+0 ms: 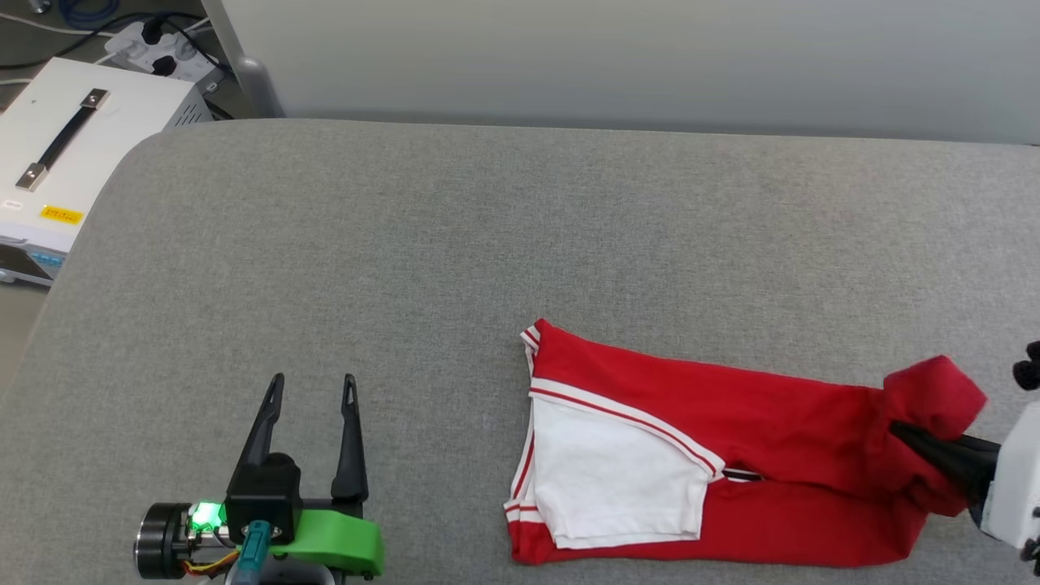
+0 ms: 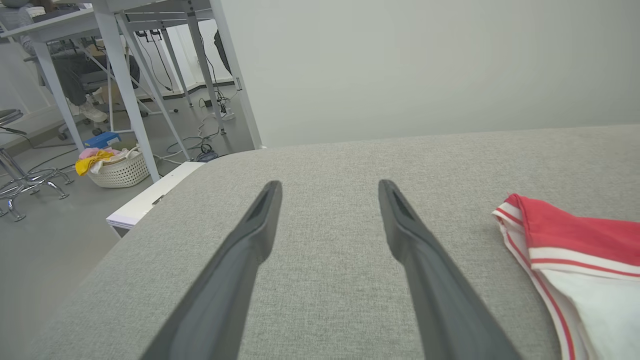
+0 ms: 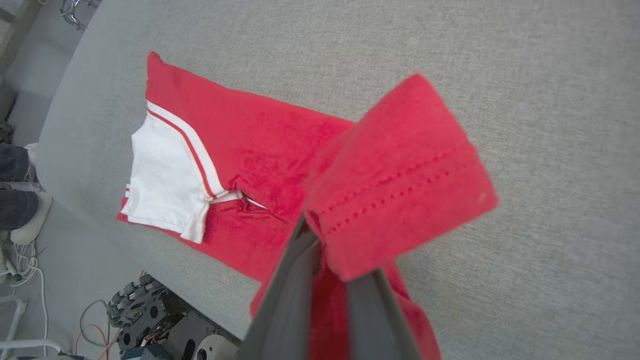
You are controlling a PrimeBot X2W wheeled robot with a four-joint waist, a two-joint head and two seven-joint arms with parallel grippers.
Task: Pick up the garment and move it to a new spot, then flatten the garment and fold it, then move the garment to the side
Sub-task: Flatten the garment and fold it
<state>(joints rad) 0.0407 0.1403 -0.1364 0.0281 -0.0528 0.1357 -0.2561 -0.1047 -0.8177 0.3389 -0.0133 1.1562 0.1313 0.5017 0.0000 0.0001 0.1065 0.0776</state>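
Clenched on the hem end of the garment (image 1: 731,422), the right gripper (image 1: 902,431) reaches in from the right edge of the head view. A red flap of hem bunches around its fingers, with one black fingertip showing on top. The left gripper (image 1: 314,390) is released, jaws spread wide, and holds nothing.

1. Grey padded surface (image 1: 406,244): lies beneath both grippers and carries the garment. A bare stretch of it separates the left gripper from the collar end of the garment.
2. Pale wall (image 1: 650,57): stands beyond the far edge of the surface, ahead of both grippers.
3. Garment: lies folded lengthways to the right of the left gripper, well apart from it. It runs from the striped trim up to the right gripper. The hem end is lifted off the surface; the rest lies flat.
4. White sleeve (image 1: 609,479): lies on top of the red body, at the end away from the right gripper.
5. White case (image 1: 65,146) with a black handle: sits off the surface, ahead and left of the left gripper.
6. Laundry basket (image 2: 117,170): stands on the floor beside a white table leg (image 2: 125,75), far left of the left gripper (image 2: 330,200).
7. Power strip (image 1: 154,45): lies on the floor beyond the case.

In the right wrist view the stitched flap covers one fingertip of the right gripper (image 3: 325,280).
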